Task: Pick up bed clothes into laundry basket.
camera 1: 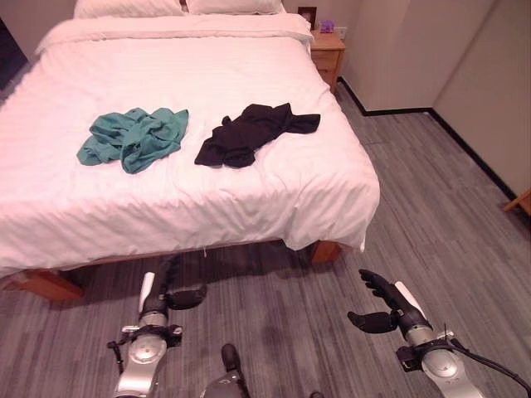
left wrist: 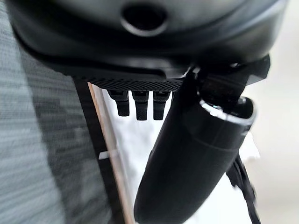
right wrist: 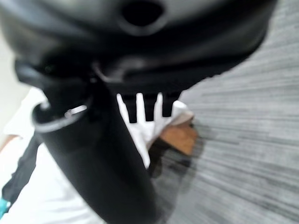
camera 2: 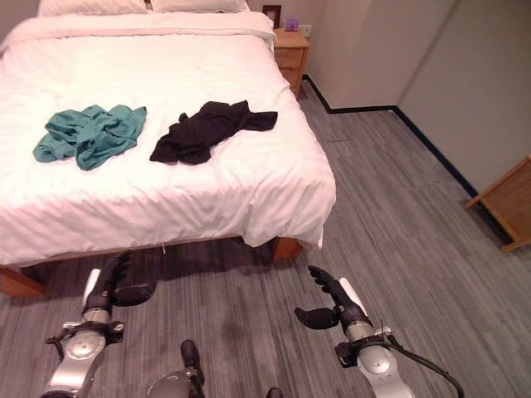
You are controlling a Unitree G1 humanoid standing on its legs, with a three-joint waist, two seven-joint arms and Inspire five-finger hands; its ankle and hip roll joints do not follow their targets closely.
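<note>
The bed [camera 1: 166, 207], made up in white, serves as the landmark here. On its cover, toward the robot's left, a teal garment [camera 1: 134, 138] lies crumpled in a loose heap. Just beside it, further to the right and a little apart, a black garment [camera 1: 251, 133] is spread out with one sleeve reaching toward the bed's right edge. Both pieces rest flat on the bedding, touching neither hand. At the head of the bed two white pillows [camera 1: 182, 7] sit side by side.

In front of the bed's foot, over the grey floor [camera 1: 431, 207], the left hand [camera 1: 170, 290] hovers low, near the wooden frame under the overhanging cover. Its fingers [left wrist: 140, 105] point straight ahead toward the bed and its thumb stands out to the side, so the hand is relaxed and spread, holding nothing.

Further right, also short of the bed's foot and near its right corner, the right hand [camera 1: 382, 303] hangs over the floor. Its fingers [right wrist: 145, 106] are extended toward the bed corner and the thumb juts sideways; it too is spread and empty.

Beyond the bed's right side, by the head, a wooden nightstand [camera 1: 328, 54] stands against the wall, with a small purple object [camera 1: 326, 26] on top.
</note>
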